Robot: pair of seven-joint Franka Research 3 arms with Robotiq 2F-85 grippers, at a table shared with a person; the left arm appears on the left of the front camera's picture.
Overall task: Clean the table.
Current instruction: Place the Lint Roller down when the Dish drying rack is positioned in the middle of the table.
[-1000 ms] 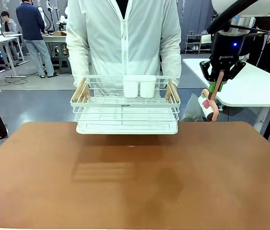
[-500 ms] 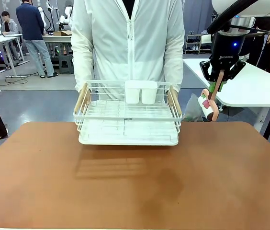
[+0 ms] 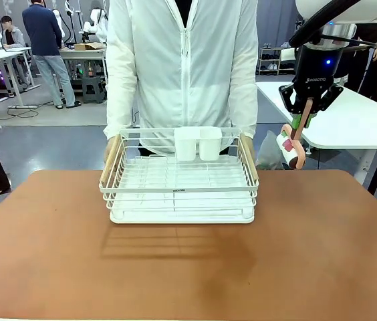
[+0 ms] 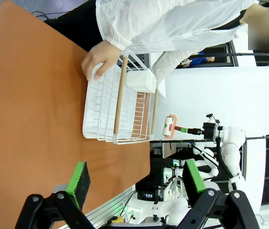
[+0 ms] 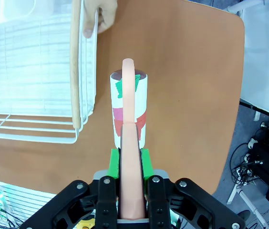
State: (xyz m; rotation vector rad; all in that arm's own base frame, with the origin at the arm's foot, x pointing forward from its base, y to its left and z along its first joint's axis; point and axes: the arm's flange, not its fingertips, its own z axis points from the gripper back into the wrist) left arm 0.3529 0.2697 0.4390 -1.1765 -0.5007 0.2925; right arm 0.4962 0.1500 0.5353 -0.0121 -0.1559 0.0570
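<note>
Desk: the reddish-brown desk (image 3: 322, 254) spans the front view; its top is smooth and matte, with rounded corners.
Rack: a white wire rack (image 3: 178, 180) with wooden side handles sits near the desk's far edge, about midway along it. Two white cups (image 3: 197, 142) hang at its far side.
Person: stands at the far edge; a hand (image 4: 101, 57) grips one wooden handle, the other hand (image 5: 103, 16) the opposite handle.
Right gripper: the right gripper (image 3: 306, 107) hangs high above the desk's far right corner, clenched on the pink handle of a lint roller (image 5: 129, 114).
Roller axis: handle points down from the jaws, roller drum (image 3: 287, 148) lowest, long axis near vertical.
Key relation: the bare desk top lies straight below the roller; the rack is just beside it toward the middle. The right arm is the nearer one.
Left gripper: the left gripper (image 4: 134, 180) is released, green pads well apart, over the near edge.
Room: open lab floor, a white-topped table (image 3: 355, 124) beyond the right corner, other people far off.
Next, likely: lower the roller onto the open top, clear of the rack.
</note>
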